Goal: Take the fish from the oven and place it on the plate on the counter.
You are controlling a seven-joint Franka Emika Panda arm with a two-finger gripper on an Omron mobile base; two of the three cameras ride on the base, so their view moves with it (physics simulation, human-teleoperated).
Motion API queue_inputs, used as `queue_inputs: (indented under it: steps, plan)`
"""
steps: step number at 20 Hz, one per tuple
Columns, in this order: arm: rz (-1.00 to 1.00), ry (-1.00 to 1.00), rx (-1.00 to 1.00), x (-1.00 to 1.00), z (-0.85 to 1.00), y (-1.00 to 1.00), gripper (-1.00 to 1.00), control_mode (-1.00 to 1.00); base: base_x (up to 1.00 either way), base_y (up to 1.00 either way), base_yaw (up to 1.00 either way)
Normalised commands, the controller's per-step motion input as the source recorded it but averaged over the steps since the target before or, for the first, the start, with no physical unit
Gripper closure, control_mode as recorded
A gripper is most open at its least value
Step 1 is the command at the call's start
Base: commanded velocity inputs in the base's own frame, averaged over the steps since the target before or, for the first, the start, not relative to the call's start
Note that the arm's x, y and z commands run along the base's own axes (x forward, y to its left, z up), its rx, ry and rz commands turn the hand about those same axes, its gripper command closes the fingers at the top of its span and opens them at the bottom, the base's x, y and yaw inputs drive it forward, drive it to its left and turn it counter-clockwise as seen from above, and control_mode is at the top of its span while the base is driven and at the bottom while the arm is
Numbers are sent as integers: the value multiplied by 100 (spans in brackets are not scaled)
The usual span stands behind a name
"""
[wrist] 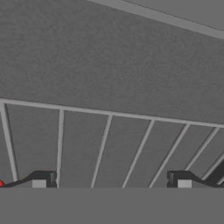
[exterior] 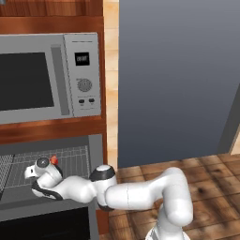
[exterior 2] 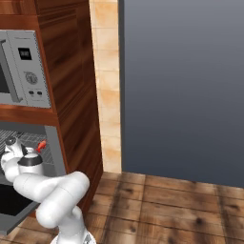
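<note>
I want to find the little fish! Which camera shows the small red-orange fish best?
The left base view: the small red-orange fish lies on the grey wire rack inside the open oven, beside the robot's hand. The right base view shows it smaller, near the picture's edge. The hand view catches just a red sliver at its left edge.

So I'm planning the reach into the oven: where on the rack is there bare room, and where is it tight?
The wire rack is bare between the open gripper tips and up to its far bar. It is crowded around the rack's middle in the left base view, where the fish lies beside the hand.
</note>
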Motion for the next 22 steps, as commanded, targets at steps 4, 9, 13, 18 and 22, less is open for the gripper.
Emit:
queue_inputs:
  steps: [4,9,13,18,22]
  plan:
    - [-6,-7,-13,-64,-100,24,-100,-100,0,0,0]
    - [-5,-1,-13,-62,-100,32,-100,-100,0,0,0]
    - [-6,-1,-19,-48,-100,26,-100,-100,0,0,0]
    - [-7,-1,-20,-67,-100,30,-100,-100,0,0,0]
    - [-7,0,-21,-79,-100,31,-100,-100,0,0,0]
